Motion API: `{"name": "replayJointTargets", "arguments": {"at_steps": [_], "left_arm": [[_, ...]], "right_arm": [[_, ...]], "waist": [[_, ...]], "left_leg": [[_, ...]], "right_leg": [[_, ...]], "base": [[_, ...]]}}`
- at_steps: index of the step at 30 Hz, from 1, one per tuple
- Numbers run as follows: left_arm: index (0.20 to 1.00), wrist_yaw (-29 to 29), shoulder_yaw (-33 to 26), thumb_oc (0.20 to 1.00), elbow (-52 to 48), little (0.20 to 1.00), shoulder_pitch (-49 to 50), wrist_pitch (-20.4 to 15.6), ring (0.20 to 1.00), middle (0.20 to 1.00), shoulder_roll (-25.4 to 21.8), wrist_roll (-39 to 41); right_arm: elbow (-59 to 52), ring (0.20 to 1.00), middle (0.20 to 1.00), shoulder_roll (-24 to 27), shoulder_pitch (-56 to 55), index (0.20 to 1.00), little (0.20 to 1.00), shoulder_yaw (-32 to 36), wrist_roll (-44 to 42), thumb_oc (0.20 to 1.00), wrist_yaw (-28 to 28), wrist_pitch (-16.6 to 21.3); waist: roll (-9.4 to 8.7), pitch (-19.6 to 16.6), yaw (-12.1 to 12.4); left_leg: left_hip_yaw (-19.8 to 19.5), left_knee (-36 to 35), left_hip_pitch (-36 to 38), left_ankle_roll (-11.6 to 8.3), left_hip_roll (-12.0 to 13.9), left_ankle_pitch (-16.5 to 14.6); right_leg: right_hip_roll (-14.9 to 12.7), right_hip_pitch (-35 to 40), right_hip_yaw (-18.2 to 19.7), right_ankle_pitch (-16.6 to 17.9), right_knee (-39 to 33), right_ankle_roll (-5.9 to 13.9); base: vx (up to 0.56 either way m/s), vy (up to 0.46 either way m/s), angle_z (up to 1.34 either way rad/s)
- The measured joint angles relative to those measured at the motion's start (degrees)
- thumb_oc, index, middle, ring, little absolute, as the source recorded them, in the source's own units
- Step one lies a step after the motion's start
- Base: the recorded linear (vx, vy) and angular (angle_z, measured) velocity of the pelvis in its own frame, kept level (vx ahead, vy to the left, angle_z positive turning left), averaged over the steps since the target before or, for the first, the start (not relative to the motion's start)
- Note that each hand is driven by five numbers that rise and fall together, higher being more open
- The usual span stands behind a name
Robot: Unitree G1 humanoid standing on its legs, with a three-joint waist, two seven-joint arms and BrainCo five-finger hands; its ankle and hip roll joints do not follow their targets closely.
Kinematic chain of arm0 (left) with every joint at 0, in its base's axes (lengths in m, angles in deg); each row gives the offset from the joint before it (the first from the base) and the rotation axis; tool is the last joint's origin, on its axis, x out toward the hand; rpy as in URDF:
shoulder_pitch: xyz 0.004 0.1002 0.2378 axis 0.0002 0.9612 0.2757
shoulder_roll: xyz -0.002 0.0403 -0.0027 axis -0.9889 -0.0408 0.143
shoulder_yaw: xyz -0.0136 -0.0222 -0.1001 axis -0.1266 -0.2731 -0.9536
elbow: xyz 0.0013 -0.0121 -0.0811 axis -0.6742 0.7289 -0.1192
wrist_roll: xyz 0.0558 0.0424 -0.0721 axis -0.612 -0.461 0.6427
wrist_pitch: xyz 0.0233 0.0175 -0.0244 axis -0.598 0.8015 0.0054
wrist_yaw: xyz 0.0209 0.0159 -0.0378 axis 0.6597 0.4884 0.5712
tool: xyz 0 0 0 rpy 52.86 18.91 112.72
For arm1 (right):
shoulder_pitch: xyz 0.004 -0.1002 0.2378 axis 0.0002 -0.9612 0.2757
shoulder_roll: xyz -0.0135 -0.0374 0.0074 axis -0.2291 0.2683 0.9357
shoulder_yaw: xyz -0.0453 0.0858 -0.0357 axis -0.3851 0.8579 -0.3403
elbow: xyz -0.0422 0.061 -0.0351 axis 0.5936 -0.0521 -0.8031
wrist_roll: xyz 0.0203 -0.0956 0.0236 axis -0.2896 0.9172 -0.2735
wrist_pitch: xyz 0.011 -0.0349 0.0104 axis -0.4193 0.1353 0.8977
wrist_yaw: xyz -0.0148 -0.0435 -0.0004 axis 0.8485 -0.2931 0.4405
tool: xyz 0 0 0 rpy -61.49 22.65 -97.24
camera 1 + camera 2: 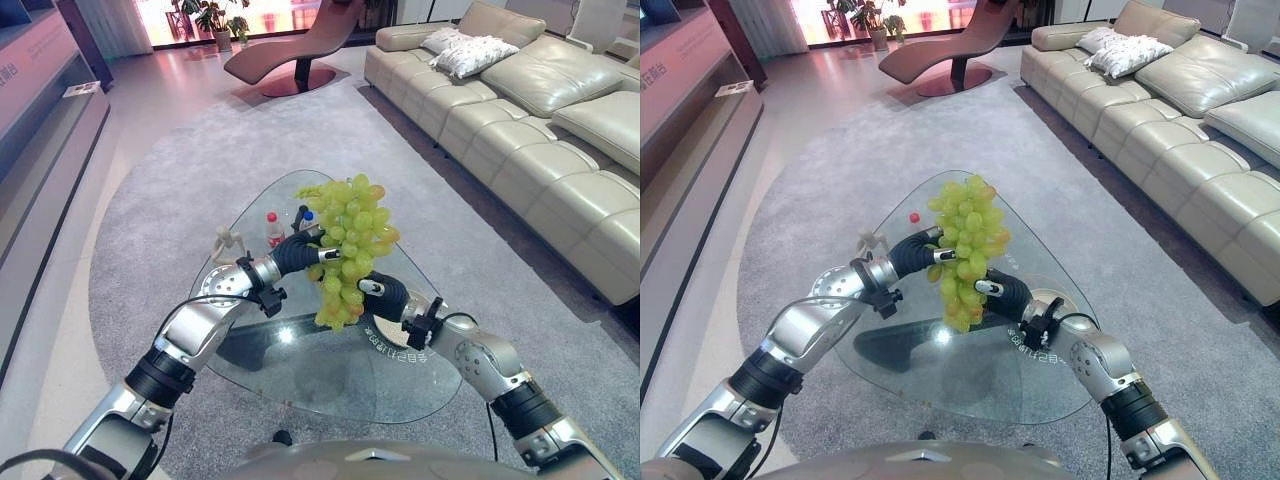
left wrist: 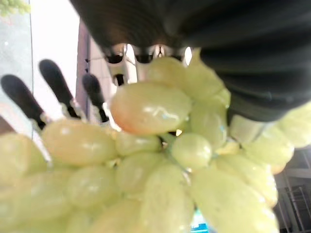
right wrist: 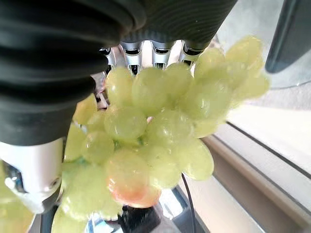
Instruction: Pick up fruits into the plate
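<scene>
Grape bunch hangs long axis vertical above the glass worktop, between both hands: left hand high on its side, right hand lower. Left fingers closed on it, finger closure on the right unclear; plate partly visible under the right hand.

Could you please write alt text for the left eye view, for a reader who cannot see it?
The robot's left hand holds a bunch of green grapes, the right hand beside it, above a glass coffee table. A beige sofa stands on the grey carpet beyond.
</scene>
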Motion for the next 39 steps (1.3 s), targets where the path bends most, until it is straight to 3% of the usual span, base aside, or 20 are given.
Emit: {"name": "replayJointTargets", "arguments": {"at_steps": [16,17,18,19,39], "left_arm": [[0.2,-1.53,0.28,0.2,0.0,0.2,0.0,1.13,0.2,0.2,0.02,0.03],[0.2,-1.75,0.29,0.2,0.0,0.2,0.0,1.17,0.2,0.2,0.02,0.04],[0.2,-1.89,0.29,0.2,0.0,0.2,0.0,1.26,0.2,0.2,0.02,0.04],[0.2,-2.04,0.29,0.2,0.0,0.2,0.0,1.38,0.2,0.2,0.01,0.04],[0.2,-2.34,1.37,0.2,0.18,0.2,0.0,2.19,0.2,0.2,-0.14,0.03]], "right_arm": [[-0.76,1.0,1.0,0.02,0.2,1.0,1.0,-2.11,-2.2,1.0,3.97,-2.35],[-0.76,0.906,0.906,0.02,0.21,0.906,0.906,-2.49,-2.2,0.906,4.14,-2.36],[-0.76,0.526,0.526,0.05,0.23,0.526,0.526,-3.03,-2.2,0.526,4.17,-2.36],[-0.76,0.2,0.2,0.05,0.22,0.2,0.2,-3.23,-2.2,0.2,4.19,-2.36],[-1.2,0.2,0.2,-0.03,0.28,0.2,0.2,-4.0,-4.44,0.2,4.94,-2.21]], "waist": [[0.1,-0.71,0.13],[0.1,-0.71,0.14],[0.11,-0.72,0.15],[0.11,-0.72,0.14],[0.3,-0.83,0.15]], "left_leg": [[0.16,0.0,0.12,0.01,0.01,-0.01],[0.17,0.0,0.12,0.01,0.02,-0.02],[0.17,0.0,0.13,0.01,0.02,-0.02],[0.18,-0.01,0.14,0.01,0.02,-0.02],[0.24,0.0,0.15,0.02,0.02,-0.03]], "right_leg": [[0.0,0.0,0.13,0.0,-0.01,0.0],[0.0,0.0,0.13,0.0,-0.01,0.01],[0.0,0.01,0.15,0.0,-0.01,0.01],[0.0,0.01,0.15,0.0,-0.01,0.01],[0.0,-0.01,0.23,0.0,-0.01,0.0]], "base": [[0.0,0.0,0.0],[0.0,0.0,0.0],[0.0,0.0,0.0],[0.0,0.0,0.0],[0.0,0.0,0.0]]}}
